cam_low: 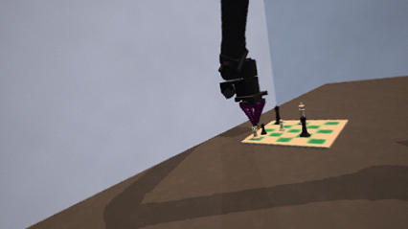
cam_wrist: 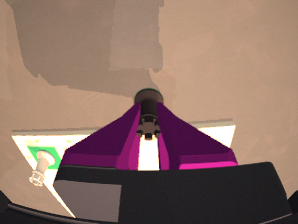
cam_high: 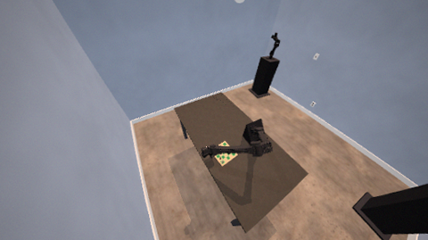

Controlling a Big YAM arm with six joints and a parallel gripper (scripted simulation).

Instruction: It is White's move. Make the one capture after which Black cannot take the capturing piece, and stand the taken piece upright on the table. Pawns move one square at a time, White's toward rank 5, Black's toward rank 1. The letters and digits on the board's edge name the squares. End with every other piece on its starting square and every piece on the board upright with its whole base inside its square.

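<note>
While the black arm's purple-fingered gripper clamps a small dark chess piece, probably the captured one, low near the cream-and-green chessboard at centre frame, early release risks toppling it.

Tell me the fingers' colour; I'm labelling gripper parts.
Purple, clearest in the wrist view: the fingers pinch a dark piece.
</note>
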